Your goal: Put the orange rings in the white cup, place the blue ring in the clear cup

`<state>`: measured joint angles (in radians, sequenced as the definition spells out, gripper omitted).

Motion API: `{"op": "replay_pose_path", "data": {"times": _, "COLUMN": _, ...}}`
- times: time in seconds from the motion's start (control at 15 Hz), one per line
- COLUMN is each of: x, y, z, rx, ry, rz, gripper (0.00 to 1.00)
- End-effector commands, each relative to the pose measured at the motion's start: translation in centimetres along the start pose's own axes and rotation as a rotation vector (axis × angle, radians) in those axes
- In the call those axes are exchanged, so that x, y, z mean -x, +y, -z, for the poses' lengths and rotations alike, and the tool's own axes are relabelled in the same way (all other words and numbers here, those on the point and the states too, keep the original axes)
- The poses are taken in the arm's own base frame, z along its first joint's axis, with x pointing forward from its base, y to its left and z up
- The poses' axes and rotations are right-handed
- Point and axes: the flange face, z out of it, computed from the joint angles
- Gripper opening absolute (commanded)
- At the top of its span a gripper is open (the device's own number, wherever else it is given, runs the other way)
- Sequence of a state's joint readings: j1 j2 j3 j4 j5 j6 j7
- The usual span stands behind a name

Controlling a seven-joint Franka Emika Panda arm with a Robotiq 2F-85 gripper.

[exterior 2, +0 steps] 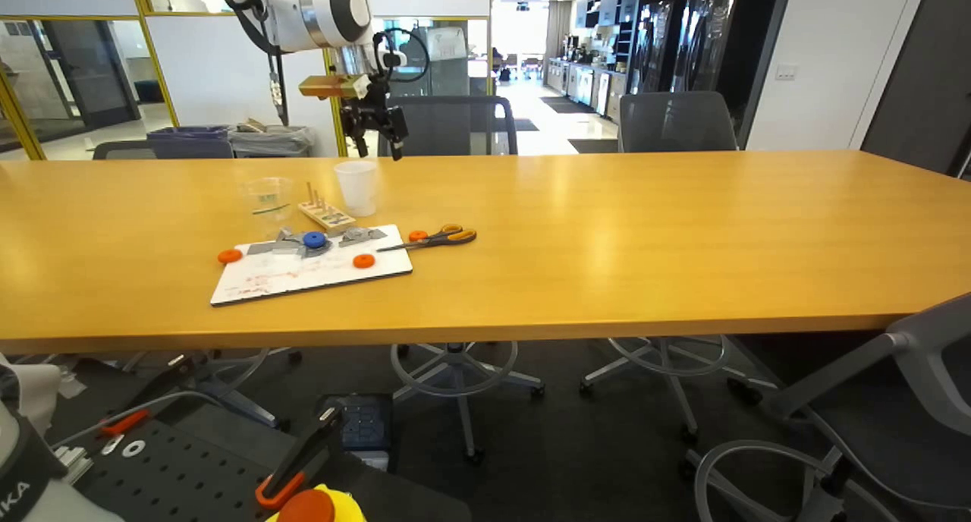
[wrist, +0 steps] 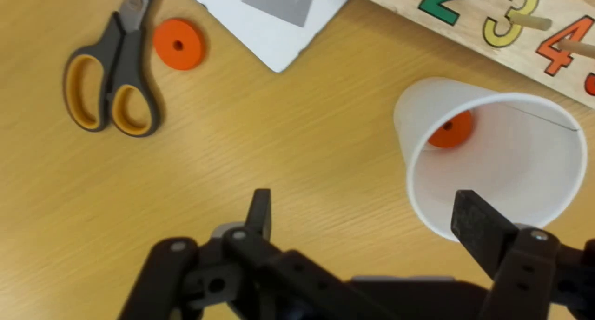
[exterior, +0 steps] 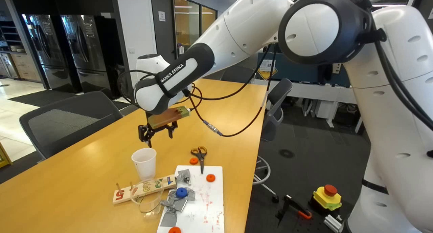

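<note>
Orange ring (wrist: 187, 53), flat on the table (wrist: 279, 171) just beside the scissors (wrist: 130, 62), seems next: in the wrist view it lies up and left of the end effector (wrist: 362, 200), spread wide and empty near the white cup (wrist: 516, 164).

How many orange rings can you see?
4: one ring inside the white cup, one ring by the scissors, one ring on the white board, one ring at its edge. Others may be hidden.

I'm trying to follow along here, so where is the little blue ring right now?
In both exterior views, the blue ring sits among grey patches on the white board, to the right of the clear cup.
</note>
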<state>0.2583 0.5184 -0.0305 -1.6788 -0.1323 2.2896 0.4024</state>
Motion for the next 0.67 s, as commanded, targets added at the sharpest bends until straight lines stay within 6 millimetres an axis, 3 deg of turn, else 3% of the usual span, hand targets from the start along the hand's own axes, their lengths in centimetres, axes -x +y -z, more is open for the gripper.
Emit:
{"op": "replay_pose_path", "data": {"times": 0.0, "x": 2.7, "y": 2.7, "z": 2.0, "rx": 0.045, "ry": -0.031, "rz": -0.055, "gripper": 1.0}}
{"op": "replay_pose_path", "data": {"times": 0.27, "x": 4.3, "y": 5.2, "z": 2.3, "rx": 0.019, "ry": -0.104, "rz": -0.254, "gripper": 1.0}}
{"op": "replay_pose_path", "data": {"times": 0.6, "x": 5.6, "y": 7.2, "z": 0.5, "rx": -0.017, "ry": -0.166, "rz": -0.493, "gripper": 1.0}}
